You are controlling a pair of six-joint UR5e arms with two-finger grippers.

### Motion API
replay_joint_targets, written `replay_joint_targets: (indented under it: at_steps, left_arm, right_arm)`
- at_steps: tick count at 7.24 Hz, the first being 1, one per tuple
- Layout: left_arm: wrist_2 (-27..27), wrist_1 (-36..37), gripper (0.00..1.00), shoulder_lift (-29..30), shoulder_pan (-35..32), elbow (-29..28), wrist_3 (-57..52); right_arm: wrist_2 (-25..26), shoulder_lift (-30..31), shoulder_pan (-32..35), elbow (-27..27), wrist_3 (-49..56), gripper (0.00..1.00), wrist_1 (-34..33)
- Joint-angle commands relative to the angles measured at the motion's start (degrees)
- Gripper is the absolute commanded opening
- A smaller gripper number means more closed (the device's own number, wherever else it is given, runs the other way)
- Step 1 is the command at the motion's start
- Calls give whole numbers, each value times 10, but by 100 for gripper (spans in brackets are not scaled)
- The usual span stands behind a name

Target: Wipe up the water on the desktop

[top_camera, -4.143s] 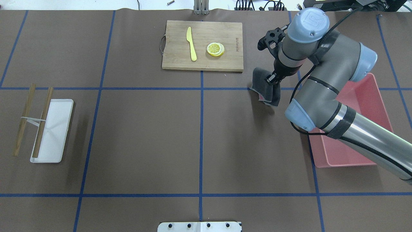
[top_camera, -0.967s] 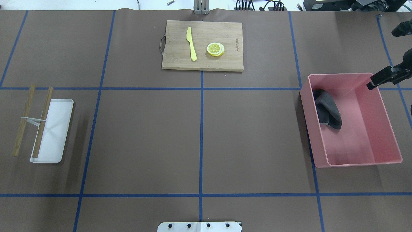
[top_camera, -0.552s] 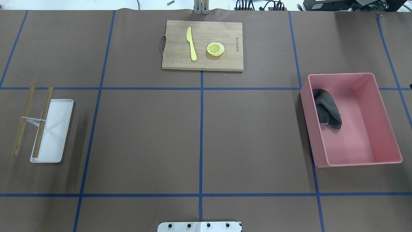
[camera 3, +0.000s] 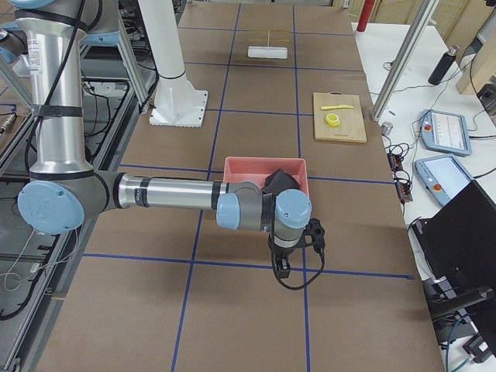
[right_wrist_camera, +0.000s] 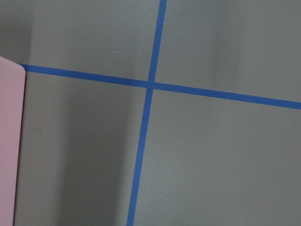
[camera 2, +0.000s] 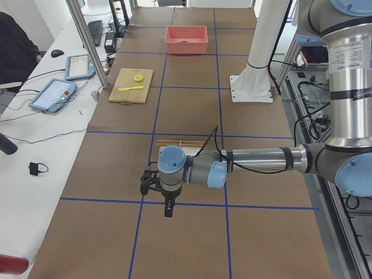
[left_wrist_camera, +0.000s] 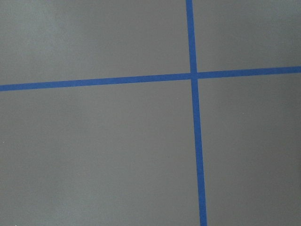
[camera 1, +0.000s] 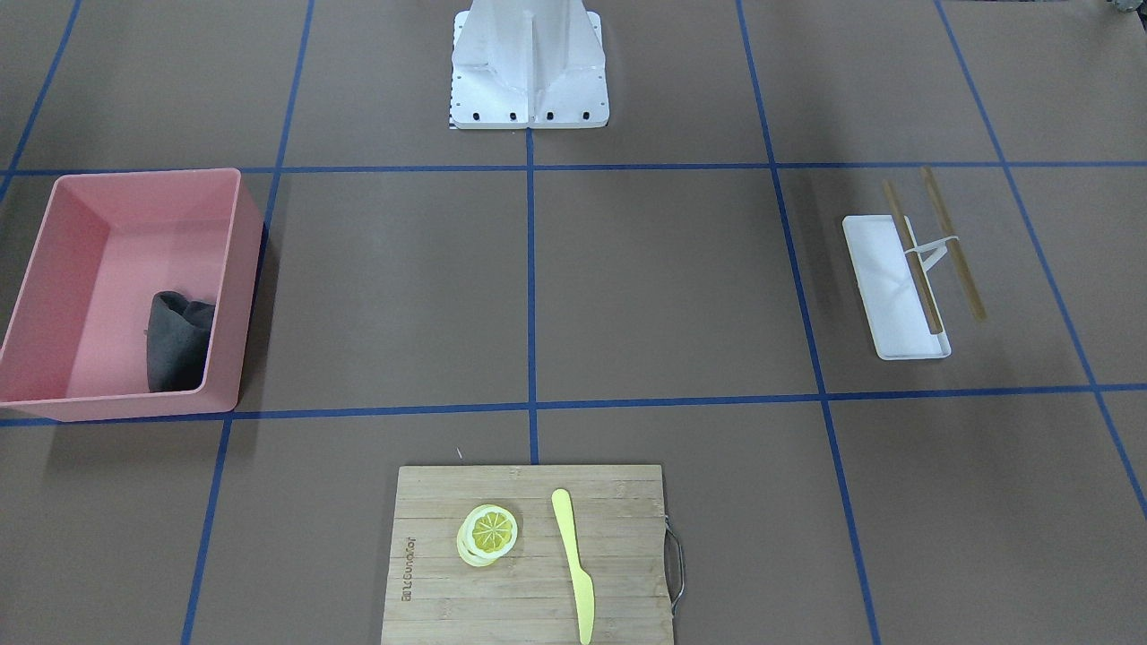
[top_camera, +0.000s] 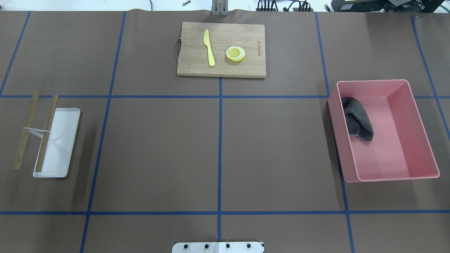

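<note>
The brown desktop [top_camera: 158, 147] with its blue tape grid shows no water that I can make out; it also fills the front view [camera 1: 672, 287]. A dark grey cloth [top_camera: 358, 119] lies crumpled inside the pink bin [top_camera: 397, 179], against its wall nearest the table's middle, and shows in the front view [camera 1: 179, 340] too. My left gripper [camera 2: 168, 209] hangs over the table's left end, near a tape crossing. My right gripper [camera 3: 281, 270] hangs over the table's right end, beside the bin [camera 3: 263, 160]. I cannot tell if either is open or shut.
A bamboo cutting board [top_camera: 221, 49] with a yellow knife [top_camera: 209, 47] and a lemon slice [top_camera: 235, 53] lies at the far middle. A white tray [top_camera: 56, 144] with two wooden sticks [top_camera: 24, 130] lies at the left. The robot's base [camera 1: 529, 63] stands at the near edge.
My right arm carried the grey cloth from over the desktop to the pink bin, let it go there, and pulled back out of the overhead view to the right.
</note>
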State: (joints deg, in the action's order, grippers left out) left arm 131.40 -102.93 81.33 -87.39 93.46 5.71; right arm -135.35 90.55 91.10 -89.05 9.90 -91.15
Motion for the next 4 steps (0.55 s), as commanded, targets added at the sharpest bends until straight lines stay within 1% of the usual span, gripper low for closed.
replay_joint_targets:
  at_steps: [1,2,3,4]
  left_arm:
    - [1,1,98,-2,-2,-14,0]
    - [3,2,98,-8,-8,-11,0]
    - [31,2,99,-7,-14,-8,0]
    - [39,4,99,-6,-16,0,0]
  right_arm:
    - [8,2,10,5,1,100,-11]
    - [9,2,12,6,0,100,-13]
    - [17,2,13,8,1,100,-13]
    - [20,2,13,8,0,100,-13]
